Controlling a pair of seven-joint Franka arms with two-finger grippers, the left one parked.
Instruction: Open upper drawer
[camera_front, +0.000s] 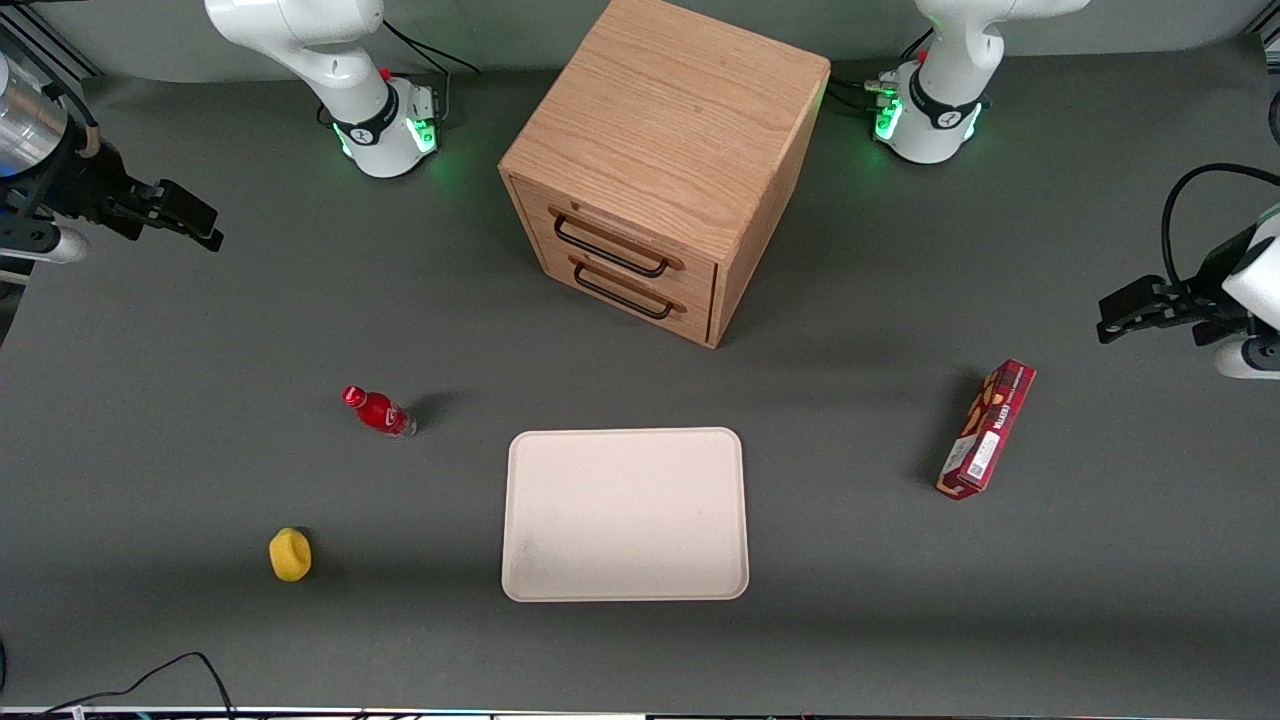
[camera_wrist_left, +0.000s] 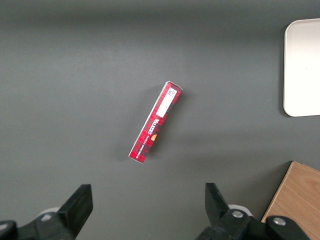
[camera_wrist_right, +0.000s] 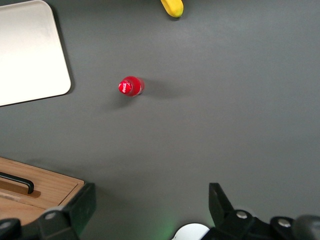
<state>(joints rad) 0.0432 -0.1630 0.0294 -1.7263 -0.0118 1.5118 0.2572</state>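
Observation:
The oak cabinet (camera_front: 665, 120) stands mid-table, farther from the front camera than the tray. Its upper drawer (camera_front: 612, 232) is shut, and its thin black bar handle (camera_front: 608, 250) sits just above the matching lower drawer's handle (camera_front: 622, 293). My right gripper (camera_front: 205, 228) hangs above the table at the working arm's end, well apart from the cabinet. It is open and empty. In the right wrist view the gripper (camera_wrist_right: 151, 200) shows its fingers spread wide. A corner of the cabinet (camera_wrist_right: 47, 187) with a black handle (camera_wrist_right: 17, 181) shows beside one finger; I cannot tell which drawer's.
A red bottle (camera_front: 378, 411) (camera_wrist_right: 131, 86) stands between my gripper and the white tray (camera_front: 625, 515) (camera_wrist_right: 30, 50). A yellow object (camera_front: 290, 554) (camera_wrist_right: 172, 7) lies nearer the front camera. A red box (camera_front: 986, 429) (camera_wrist_left: 155, 121) stands toward the parked arm's end.

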